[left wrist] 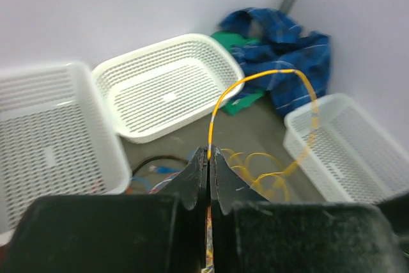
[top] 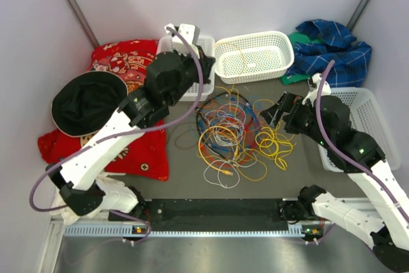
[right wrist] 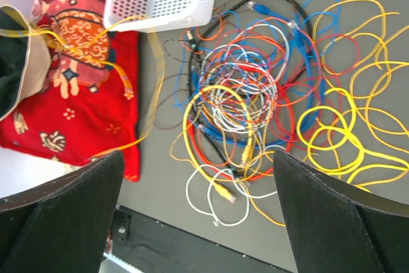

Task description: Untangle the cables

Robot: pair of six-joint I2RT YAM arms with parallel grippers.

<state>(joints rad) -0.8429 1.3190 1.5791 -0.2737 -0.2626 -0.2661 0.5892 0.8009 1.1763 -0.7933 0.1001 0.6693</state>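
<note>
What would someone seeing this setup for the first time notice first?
Most likely the bright tangle of cables, yellow, orange, blue, red and white, heaped mid-table between the two arms. Next, the left gripper, shut on one yellow cable that arcs up into the air. At the left side lie a red patterned cloth and a black hat.

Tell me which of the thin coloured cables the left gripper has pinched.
The thin yellow-orange cable, arching up from the shut left gripper. The other cables lie loose in the tangled heap, with nothing gripping them.
</note>
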